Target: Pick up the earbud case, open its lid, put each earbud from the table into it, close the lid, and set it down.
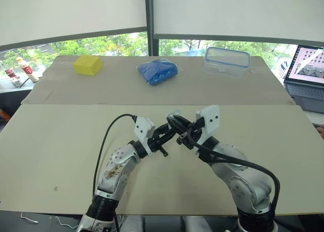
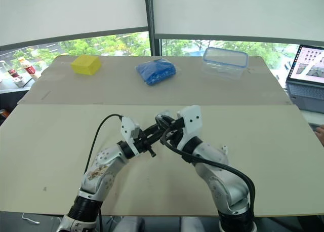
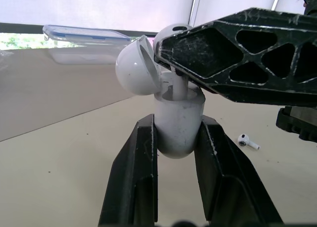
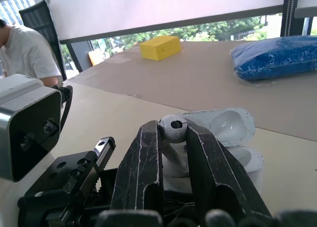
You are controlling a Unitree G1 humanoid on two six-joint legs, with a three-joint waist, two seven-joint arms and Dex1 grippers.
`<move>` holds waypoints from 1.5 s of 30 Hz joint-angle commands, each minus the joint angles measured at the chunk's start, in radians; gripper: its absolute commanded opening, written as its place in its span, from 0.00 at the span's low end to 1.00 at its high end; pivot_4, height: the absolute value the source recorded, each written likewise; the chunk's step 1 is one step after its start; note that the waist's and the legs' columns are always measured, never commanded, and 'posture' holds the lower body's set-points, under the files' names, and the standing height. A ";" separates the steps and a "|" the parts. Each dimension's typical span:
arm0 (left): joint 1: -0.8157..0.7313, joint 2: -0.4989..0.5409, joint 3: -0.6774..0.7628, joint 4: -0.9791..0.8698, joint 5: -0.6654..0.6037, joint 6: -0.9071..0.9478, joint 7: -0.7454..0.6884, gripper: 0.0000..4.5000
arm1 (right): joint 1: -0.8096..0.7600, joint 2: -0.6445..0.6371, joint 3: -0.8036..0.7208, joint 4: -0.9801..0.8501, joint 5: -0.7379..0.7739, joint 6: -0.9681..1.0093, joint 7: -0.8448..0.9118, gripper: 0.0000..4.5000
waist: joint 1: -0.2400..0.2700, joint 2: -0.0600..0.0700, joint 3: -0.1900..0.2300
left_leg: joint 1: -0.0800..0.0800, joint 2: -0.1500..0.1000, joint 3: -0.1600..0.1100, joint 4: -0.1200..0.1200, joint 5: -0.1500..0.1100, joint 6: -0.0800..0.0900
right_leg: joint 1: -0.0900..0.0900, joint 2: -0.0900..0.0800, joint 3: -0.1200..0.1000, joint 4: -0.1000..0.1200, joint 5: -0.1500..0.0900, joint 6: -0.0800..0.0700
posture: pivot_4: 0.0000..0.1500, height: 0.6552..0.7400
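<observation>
White earbud case (image 3: 179,115), lid (image 3: 136,71) open, clamped in left gripper (image 3: 177,130); right gripper (image 4: 172,133) pinches earbud (image 4: 173,126) at mouth; table (image 1: 61,141) edges distant.

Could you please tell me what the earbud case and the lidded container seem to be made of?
The earbud case looks like hard white plastic, smooth and slightly glossy: its open lid shows soft highlights. The lidded container looks like clear rigid plastic: its walls are see-through, with a blue rim on top.
</observation>
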 commanded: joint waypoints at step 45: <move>0.113 0.121 0.032 -0.145 0.029 -0.117 -0.035 0.12 | 0.210 -0.639 -0.358 -0.227 0.288 0.072 0.372 0.08 | 0.004 -0.001 0.001 | -0.002 0.000 0.000 0.000 0.000 0.000 | 0.000 0.000 0.000 -0.002 0.000 0.000 | 1.00 0.36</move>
